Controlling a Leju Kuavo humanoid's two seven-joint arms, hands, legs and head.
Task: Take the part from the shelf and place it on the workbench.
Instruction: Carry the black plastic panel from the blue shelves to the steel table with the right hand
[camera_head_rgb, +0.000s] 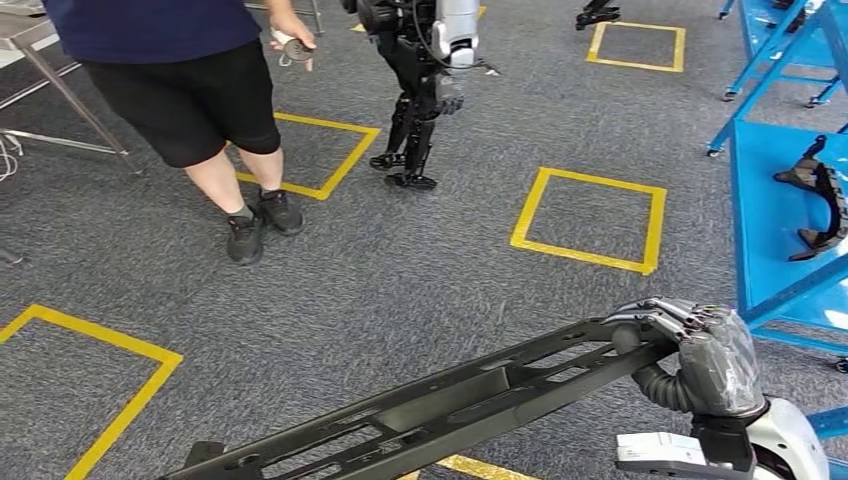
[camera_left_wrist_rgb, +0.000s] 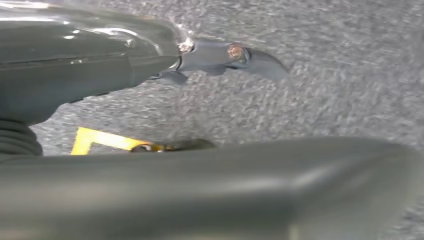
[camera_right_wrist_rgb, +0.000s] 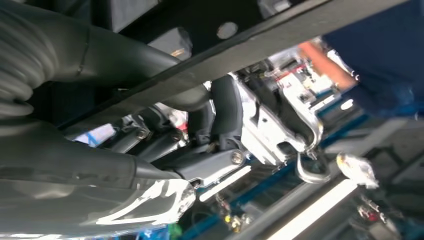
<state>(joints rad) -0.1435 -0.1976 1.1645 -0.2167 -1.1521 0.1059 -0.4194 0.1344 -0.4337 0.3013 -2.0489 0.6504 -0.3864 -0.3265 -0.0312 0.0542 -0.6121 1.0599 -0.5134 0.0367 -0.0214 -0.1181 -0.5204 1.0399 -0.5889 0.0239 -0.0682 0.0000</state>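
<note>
Right hand gripping the long black part; left hand close behind its other end

The right hand (camera_head_rgb: 700, 355) comes in at the lower right of the head view on a silver wrist, its dark fingers (camera_head_rgb: 655, 318) curled over the end of the long black part (camera_head_rgb: 430, 415), with the grey ribbed cover bent behind them. In the right wrist view the thumb (camera_right_wrist_rgb: 115, 57) lies along one side of the part's flat bar (camera_right_wrist_rgb: 260, 47) and the fingers (camera_right_wrist_rgb: 200, 165) wrap the other. In the left wrist view the left hand (camera_left_wrist_rgb: 100, 55) has a dark fingertip (camera_left_wrist_rgb: 235, 57) stretched out above the carpet; whether it grips the blurred dark bar beside it I cannot tell.
</note>
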